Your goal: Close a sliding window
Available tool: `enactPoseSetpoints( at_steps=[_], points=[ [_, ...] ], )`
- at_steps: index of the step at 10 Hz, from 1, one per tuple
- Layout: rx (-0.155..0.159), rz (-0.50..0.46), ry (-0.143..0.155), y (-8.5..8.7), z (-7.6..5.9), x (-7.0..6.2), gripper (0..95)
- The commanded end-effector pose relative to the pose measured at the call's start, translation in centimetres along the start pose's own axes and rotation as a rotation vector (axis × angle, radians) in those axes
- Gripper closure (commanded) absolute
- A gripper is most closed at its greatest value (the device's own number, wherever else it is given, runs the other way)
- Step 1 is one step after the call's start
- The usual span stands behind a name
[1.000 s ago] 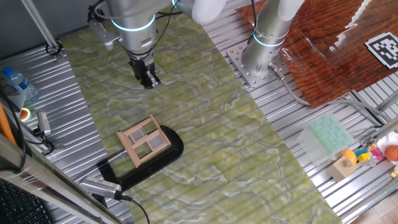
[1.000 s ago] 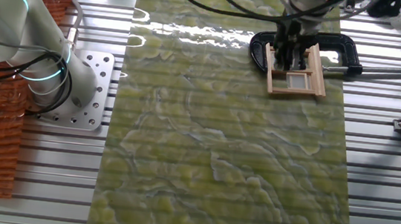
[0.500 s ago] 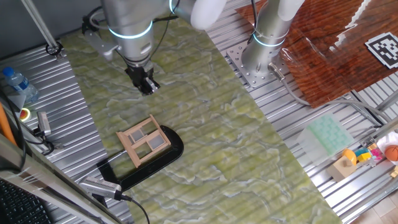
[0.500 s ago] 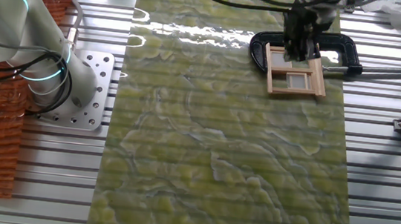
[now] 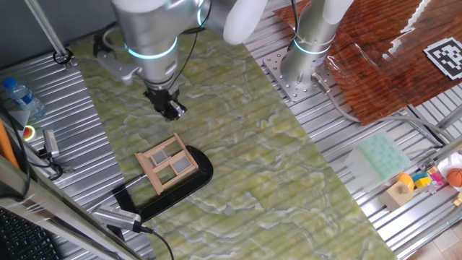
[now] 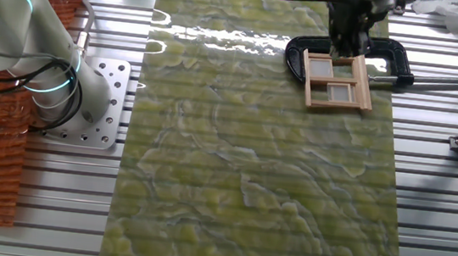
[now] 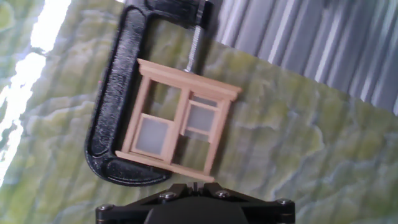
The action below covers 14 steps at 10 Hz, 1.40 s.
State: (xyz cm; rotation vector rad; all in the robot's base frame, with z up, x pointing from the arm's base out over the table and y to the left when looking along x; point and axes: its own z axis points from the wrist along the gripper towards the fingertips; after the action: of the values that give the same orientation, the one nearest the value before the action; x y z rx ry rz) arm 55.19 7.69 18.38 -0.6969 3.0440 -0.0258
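Observation:
The sliding window (image 5: 167,163) is a small light-wood frame with two grey panes, lying on the green mat on a glossy black clamp-like base (image 5: 196,181). It also shows in the other fixed view (image 6: 337,81) and in the hand view (image 7: 180,121), where one sash sits offset from the other and leaves a gap. My gripper (image 5: 172,109) hangs above the mat, apart from the window and beyond its far side. In the other fixed view my gripper (image 6: 346,43) is over the black base (image 6: 296,54). In the hand view its jaws (image 7: 194,185) are together and hold nothing.
A second arm's base (image 5: 309,54) is bolted at the mat's edge. A water bottle (image 5: 19,94) and hand tools (image 5: 49,144) lie on the left. A tan block (image 5: 398,193), a green pad (image 5: 379,156) and a brown sheet (image 5: 390,50) are on the right.
My gripper has shifted above the mat: in the other fixed view it has moved off the window's pane to over the black base. The window has not moved.

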Motion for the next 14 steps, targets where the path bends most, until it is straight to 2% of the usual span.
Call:
enactPoseSetpoints(
  at_steps=[1,4,7,10,14],
  points=[
    [-0.002,-0.143,0.001,0.3,0.4,-1.5,95.0],
    [0.003,-0.258,0.003,1.1,1.0,-3.1,95.0],
    [0.001,-0.330,0.002,1.8,1.5,-4.2,95.0],
    [-0.006,-0.463,-0.009,2.2,2.8,-5.3,95.0],
    [0.019,-0.443,-0.009,2.7,4.6,-5.6,95.0]
  ],
)
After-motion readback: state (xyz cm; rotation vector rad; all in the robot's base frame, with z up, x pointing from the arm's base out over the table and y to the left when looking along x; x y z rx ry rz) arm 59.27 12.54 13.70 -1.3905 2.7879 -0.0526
